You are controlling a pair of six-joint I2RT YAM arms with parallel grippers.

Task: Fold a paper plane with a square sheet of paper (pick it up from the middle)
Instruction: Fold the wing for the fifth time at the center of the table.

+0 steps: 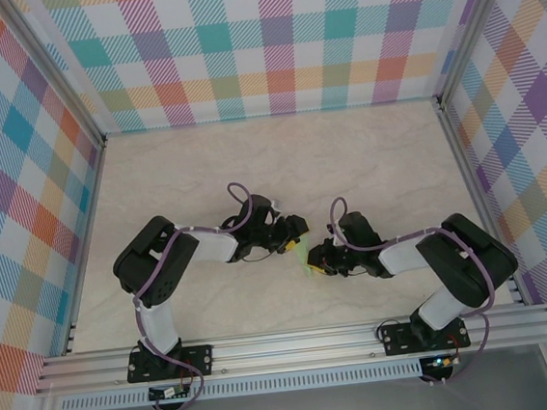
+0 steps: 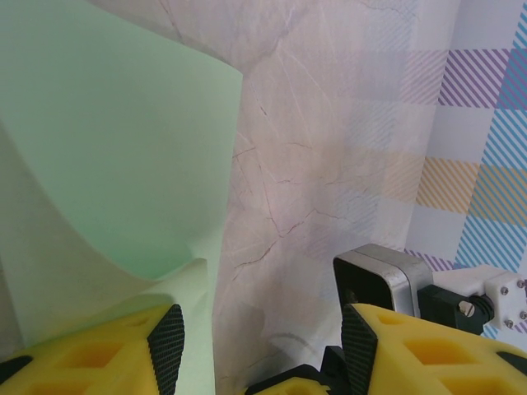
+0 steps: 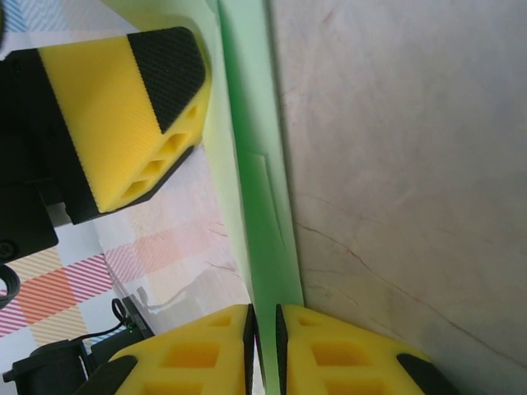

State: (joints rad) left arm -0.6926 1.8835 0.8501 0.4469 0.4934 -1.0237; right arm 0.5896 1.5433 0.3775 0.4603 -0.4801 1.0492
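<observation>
The pale mint-green sheet of paper (image 1: 305, 257) is folded and held up off the table between the two arms. My right gripper (image 1: 316, 259) is slightly open around it. In the right wrist view the folded paper (image 3: 255, 206) runs straight up out of the narrow slit between that gripper's (image 3: 263, 317) yellow fingers. My left gripper (image 1: 294, 238) stands just left of the paper, jaws wide apart. In the left wrist view the curved sheet (image 2: 115, 148) lies against the left finger, its edge reaching into the open gripper (image 2: 262, 329), unpinched.
The marble-patterned table (image 1: 279, 156) stretches behind the arms, fenced by checked walls (image 1: 267, 41). The right arm's wrist camera (image 2: 383, 276) sits close beyond my left gripper's right finger. A finger (image 3: 132, 107) of the left gripper hangs close beside the paper in the right wrist view.
</observation>
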